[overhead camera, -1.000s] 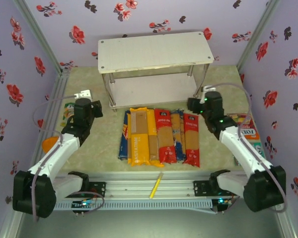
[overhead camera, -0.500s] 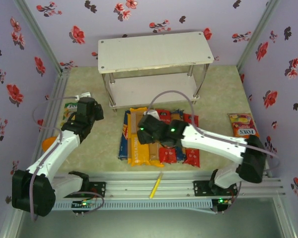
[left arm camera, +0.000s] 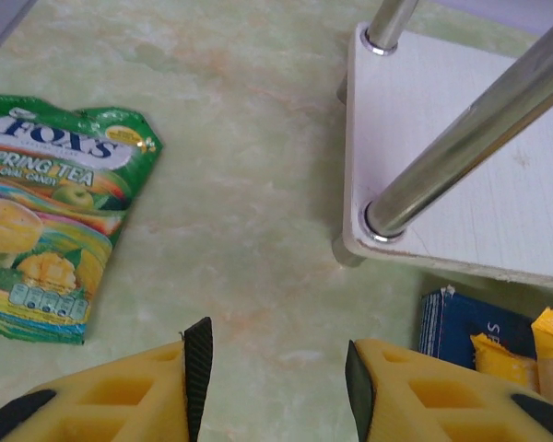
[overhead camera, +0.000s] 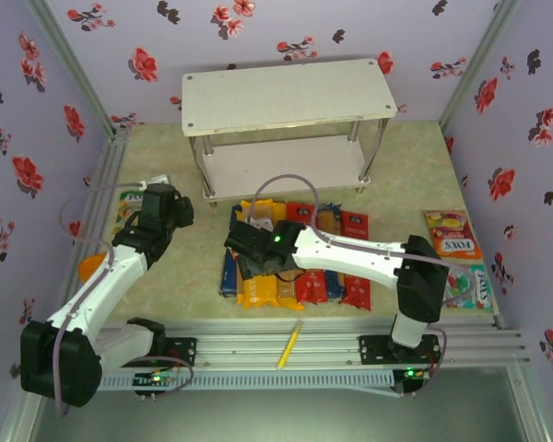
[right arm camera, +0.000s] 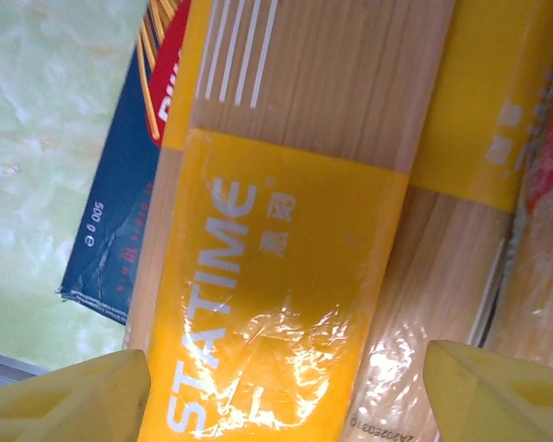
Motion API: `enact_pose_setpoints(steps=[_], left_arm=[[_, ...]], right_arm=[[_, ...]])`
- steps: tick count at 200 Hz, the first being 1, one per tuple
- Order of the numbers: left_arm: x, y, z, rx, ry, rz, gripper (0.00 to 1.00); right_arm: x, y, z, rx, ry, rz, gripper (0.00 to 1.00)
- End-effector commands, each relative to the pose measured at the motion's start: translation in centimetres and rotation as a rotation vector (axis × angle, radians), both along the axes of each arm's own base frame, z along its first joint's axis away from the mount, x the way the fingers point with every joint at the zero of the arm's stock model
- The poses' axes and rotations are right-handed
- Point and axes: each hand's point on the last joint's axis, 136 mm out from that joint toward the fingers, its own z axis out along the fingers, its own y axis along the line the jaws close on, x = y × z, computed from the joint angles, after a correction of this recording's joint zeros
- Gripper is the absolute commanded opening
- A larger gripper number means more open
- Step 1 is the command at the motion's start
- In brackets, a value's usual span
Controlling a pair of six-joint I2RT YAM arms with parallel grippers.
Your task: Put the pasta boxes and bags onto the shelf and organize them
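Pasta packs (overhead camera: 355, 290) lie side by side just near of the white two-tier silver-posted shelf (overhead camera: 286, 92). Right gripper (right arm camera: 286, 373), wide open, straddles the yellow-ended spaghetti bag (right arm camera: 276, 276), likely aligning a grasp; left gripper (left arm camera: 276, 373) hovers open and empty by the shelf's left corner.

Soft, even light falls from above; shadows under the shelf (overhead camera: 286, 97) are faint. Glare flares on the yellow spaghetti bag (right arm camera: 276, 276) beneath my right hand (right arm camera: 286, 396), whose near fingertips (right arm camera: 83, 396) blur.

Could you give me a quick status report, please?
Right gripper open, low over yellow spaghetti bag. Left gripper open, holding nothing, beside shelf foot. Pasta packs on table, nothing blocking.
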Motion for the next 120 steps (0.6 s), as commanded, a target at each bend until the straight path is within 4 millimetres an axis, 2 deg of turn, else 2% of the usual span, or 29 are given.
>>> enact_pose_setpoints(steps=[1,40,84,120], left_arm=[[-0.9,-0.4,-0.5,-0.035,0.015,-0.013,0.45],[-1.4,-0.3,-0.7,-0.044,0.009,-0.011,0.46],[-1.4,-0.4,-1.1,-0.054,0.015,-0.016,0.46],[-1.3,-0.4,-1.5,-0.044,0.023,-0.02,0.47]], right_arm=[[-1.0,-0.6,-0.8,-0.056,0.063,-0.03,0.8],[-1.3,-0.2,-1.5,-0.076,0.096,-0.022,0.89],[-1.6,0.9,-2.8,-0.098,0.155,0.009,0.9],[-1.3,0.2,-3.5,-0.113,0.187,-0.025,0.91]])
